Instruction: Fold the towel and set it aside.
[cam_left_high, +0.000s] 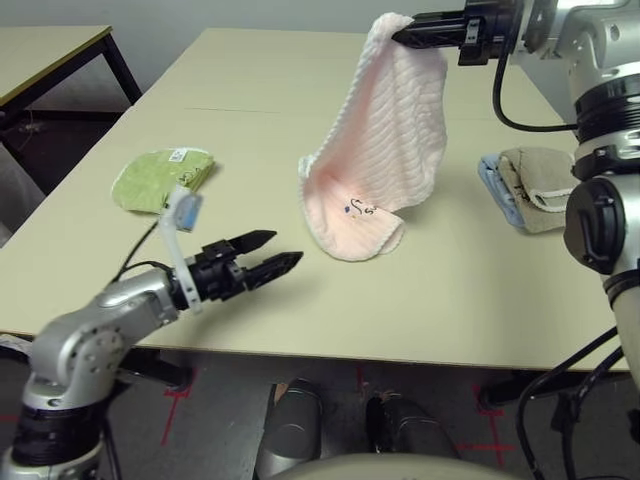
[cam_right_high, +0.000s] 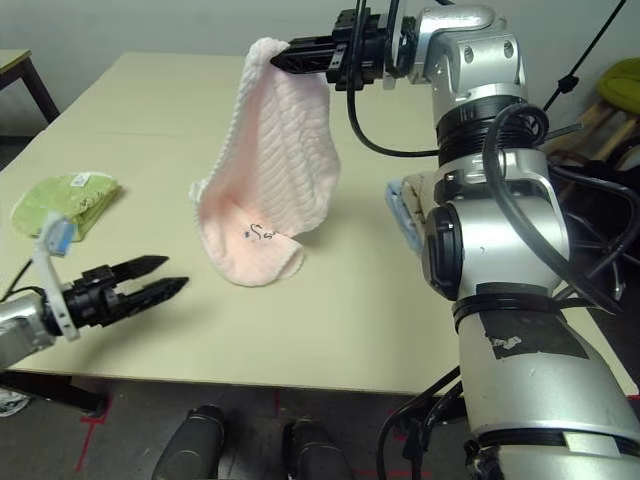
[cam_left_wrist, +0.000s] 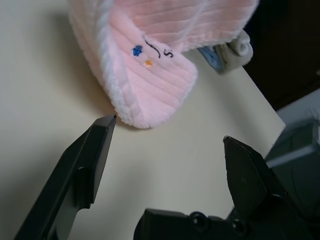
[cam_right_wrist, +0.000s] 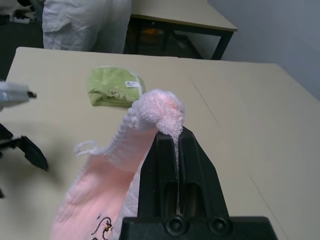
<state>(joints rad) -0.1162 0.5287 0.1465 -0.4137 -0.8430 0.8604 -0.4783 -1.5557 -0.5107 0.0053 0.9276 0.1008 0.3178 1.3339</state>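
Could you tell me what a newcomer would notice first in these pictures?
Most striking is the pink towel hanging mid-table, one corner pinched high in the shut right claw while its lower end with the small logo rests on the table. Near the front edge, the left claw points at it, open. A green towel lies to the left.
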